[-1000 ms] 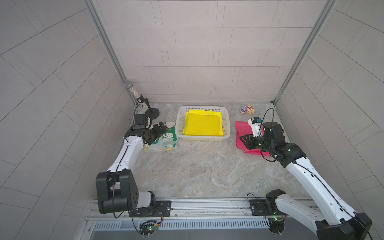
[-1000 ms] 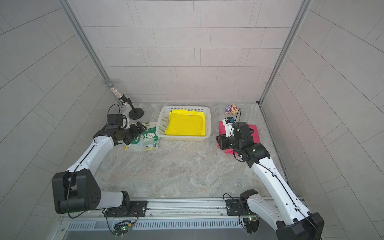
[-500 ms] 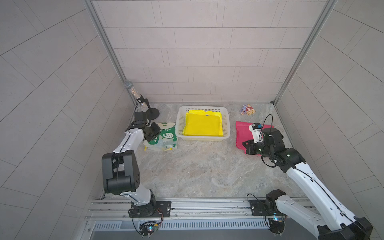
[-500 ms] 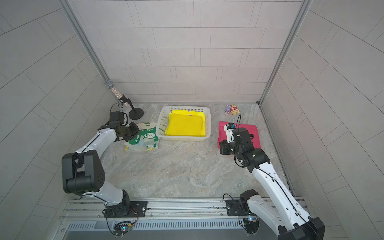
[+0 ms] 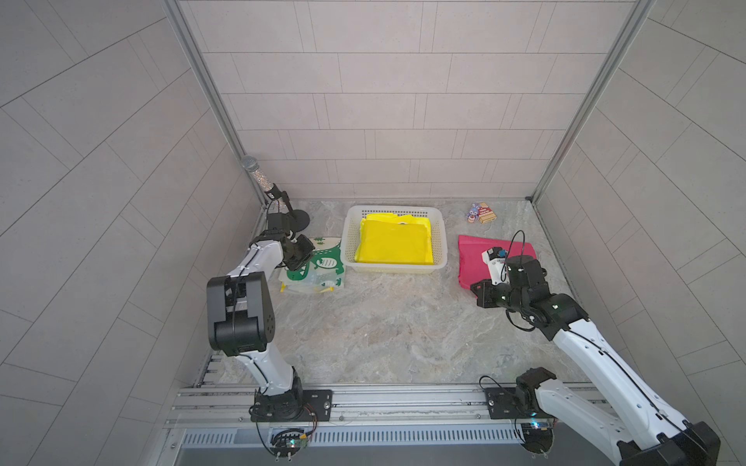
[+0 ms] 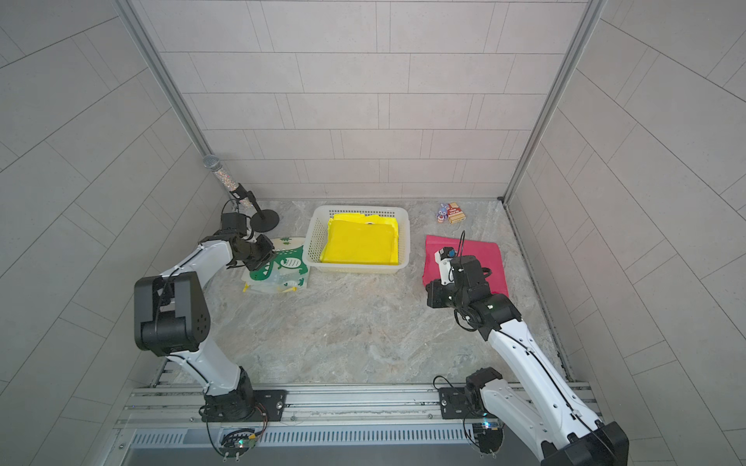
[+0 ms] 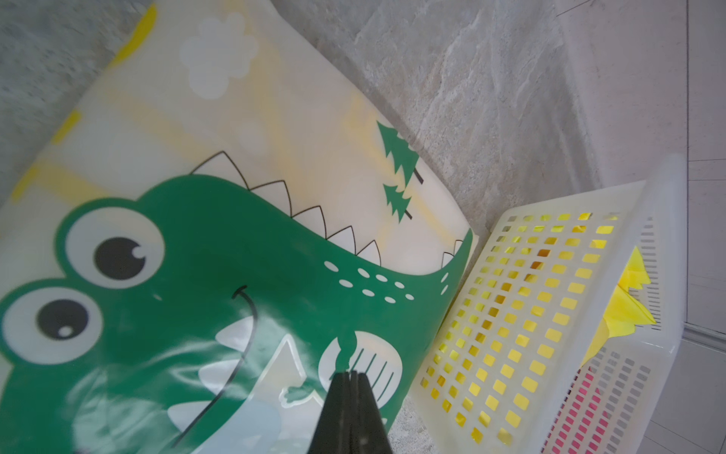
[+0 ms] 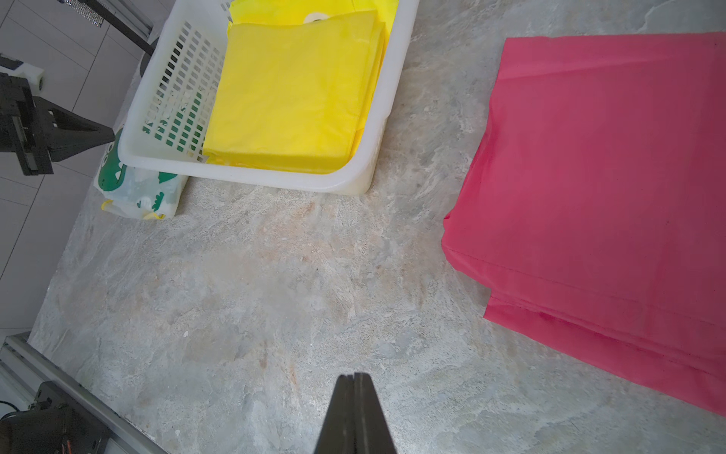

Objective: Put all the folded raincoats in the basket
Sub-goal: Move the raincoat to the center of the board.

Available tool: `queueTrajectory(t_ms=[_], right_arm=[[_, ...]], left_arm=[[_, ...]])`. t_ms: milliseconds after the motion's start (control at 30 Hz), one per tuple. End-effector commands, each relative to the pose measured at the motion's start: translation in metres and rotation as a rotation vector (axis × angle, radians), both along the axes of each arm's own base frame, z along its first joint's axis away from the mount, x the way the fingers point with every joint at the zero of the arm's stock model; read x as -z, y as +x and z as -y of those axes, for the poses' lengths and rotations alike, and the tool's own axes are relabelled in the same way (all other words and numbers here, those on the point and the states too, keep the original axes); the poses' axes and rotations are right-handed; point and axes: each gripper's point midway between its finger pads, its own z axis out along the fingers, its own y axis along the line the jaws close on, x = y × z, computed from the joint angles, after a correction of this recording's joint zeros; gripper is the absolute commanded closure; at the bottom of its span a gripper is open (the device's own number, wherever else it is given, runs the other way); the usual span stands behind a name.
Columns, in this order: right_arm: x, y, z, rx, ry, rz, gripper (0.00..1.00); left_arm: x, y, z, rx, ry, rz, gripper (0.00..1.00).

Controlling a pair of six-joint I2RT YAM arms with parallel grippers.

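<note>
A yellow folded raincoat lies flat inside the white perforated basket at the back middle. To the basket's left, touching its wall, lies a folded dinosaur-print raincoat. A pink folded raincoat lies to its right. My left gripper hovers shut and empty over the dinosaur raincoat. Shut on nothing, my right gripper hangs above bare table beside the pink raincoat's near corner.
A glittery microphone on a black stand rises in the back left corner behind my left arm. A small toy and a box sit at the back right. Tiled walls close in three sides.
My left gripper went from open to shut over the dinosaur raincoat, and its arm folded back. My right gripper drew back from above the pink raincoat toward the front, still shut.
</note>
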Motion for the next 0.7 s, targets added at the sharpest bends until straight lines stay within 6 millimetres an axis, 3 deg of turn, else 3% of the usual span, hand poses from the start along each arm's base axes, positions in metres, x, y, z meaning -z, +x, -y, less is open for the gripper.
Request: queueTrajectory(t_ms=[0,167,333,667], right_arm=[[-0.001,0.0,-0.002,0.003,0.021,0.013,1.0],[0.004,0.0,-0.002,0.004,0.025,0.004,1.0],[0.008,0.0,-0.001,0.008,0.016,0.001,1.0],[0.015,0.007,-0.006,-0.001,0.034,-0.009,1.0]], left_arm=[[0.005,0.012,0.006,-0.016,-0.045,0.002,1.0],[0.03,0.016,0.008,-0.025,-0.066,-0.043,1.0],[0.054,0.005,0.014,-0.011,-0.097,-0.09,1.0],[0.082,-0.058,0.022,-0.043,-0.093,-0.146,1.0]])
